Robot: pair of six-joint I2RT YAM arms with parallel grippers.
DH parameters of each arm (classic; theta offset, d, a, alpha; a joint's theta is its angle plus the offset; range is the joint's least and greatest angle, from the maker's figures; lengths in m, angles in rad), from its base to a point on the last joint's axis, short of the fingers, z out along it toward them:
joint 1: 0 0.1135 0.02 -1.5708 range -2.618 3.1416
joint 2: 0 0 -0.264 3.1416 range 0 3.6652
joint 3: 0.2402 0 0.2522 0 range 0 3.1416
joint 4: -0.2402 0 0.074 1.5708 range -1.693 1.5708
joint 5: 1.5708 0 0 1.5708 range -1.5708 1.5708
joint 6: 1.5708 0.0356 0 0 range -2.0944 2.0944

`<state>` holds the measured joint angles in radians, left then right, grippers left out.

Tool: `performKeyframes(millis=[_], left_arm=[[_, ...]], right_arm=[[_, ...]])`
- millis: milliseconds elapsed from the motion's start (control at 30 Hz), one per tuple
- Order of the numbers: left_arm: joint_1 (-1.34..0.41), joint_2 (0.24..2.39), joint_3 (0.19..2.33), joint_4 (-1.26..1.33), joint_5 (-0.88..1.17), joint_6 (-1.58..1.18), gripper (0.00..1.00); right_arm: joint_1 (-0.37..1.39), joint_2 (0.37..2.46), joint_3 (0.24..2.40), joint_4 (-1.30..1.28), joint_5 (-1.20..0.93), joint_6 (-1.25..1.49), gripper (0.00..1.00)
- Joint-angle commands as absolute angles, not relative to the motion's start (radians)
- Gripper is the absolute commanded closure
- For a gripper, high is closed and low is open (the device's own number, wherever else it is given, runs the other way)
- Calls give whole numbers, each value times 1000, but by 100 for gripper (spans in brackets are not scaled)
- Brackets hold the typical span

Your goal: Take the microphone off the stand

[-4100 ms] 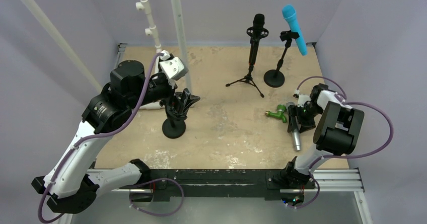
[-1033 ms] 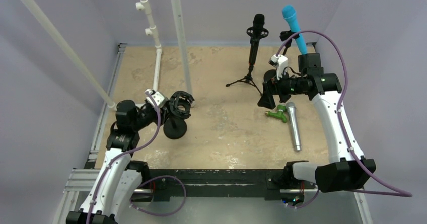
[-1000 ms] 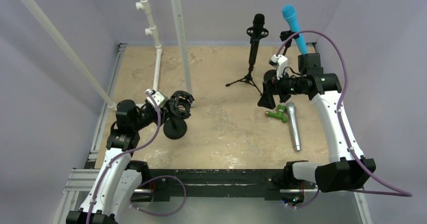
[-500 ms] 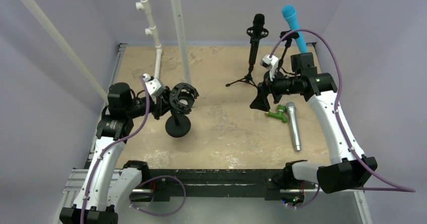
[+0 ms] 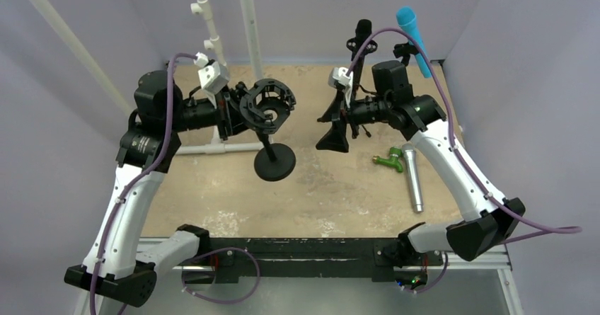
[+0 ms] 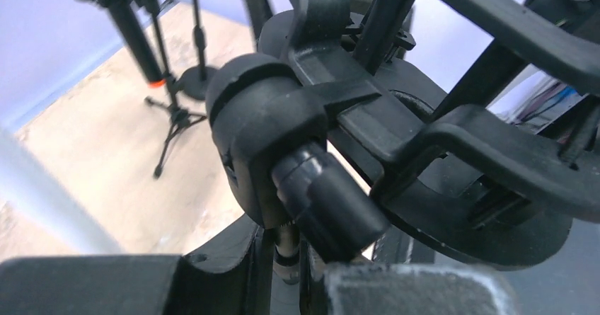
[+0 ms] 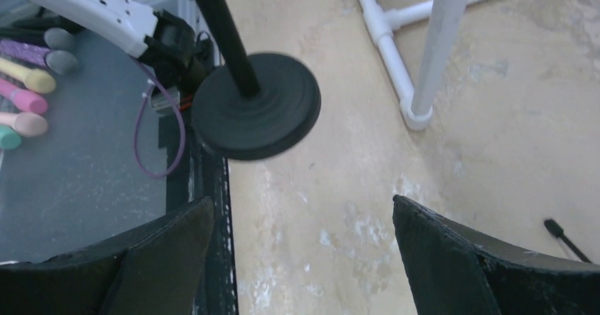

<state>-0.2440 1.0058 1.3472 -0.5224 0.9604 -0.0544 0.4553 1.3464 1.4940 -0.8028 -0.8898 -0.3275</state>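
**A:** Where is the microphone now?

**B:** The silver microphone (image 5: 412, 180) lies flat on the table (image 5: 318, 187), on the right side just beside a small green fitting (image 5: 388, 161). It is free of any stand, so the removal looks done.

**A:** And the jaws?

**B:** The left gripper (image 5: 237, 112) has its jaws clamped on the neck of the shock-mount stand (image 5: 267, 107), whose cradle is empty. The stand is tilted and its round base (image 5: 274, 163) seems to hang clear of the table. The right gripper (image 5: 334, 134) has its jaws wide apart with nothing in them.

**A:** What could go wrong?

**B:** That heavy base sits far from the grip. I think the stand could pivot or slip in the jaws and drop hard. The right arm's purple cable (image 5: 375, 33) also runs close past the black microphone (image 5: 363, 30) on its tripod. A wide swing might snag it and topple it.
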Motion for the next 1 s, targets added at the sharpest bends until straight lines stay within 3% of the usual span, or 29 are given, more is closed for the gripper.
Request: performKeyframes(millis=[0, 300, 667, 833, 967], left_arm=[[-297, 1084, 1486, -387, 1032, -270, 100], [-337, 1246, 1608, -207, 1006, -468, 100], [-375, 1267, 1612, -135, 920, -551, 100], [-376, 1270, 1587, -74, 885, -615, 100], [-376, 1266, 1567, -67, 861, -622, 100]], right_arm=[[477, 1358, 1558, -566, -992, -139, 4], [522, 1458, 1616, -478, -1061, -28, 7], [552, 1493, 1539, -363, -1101, 66, 12], [552, 1471, 1494, -315, -1115, 99, 20], [551, 1453, 1480, -314, -1115, 100, 36]])
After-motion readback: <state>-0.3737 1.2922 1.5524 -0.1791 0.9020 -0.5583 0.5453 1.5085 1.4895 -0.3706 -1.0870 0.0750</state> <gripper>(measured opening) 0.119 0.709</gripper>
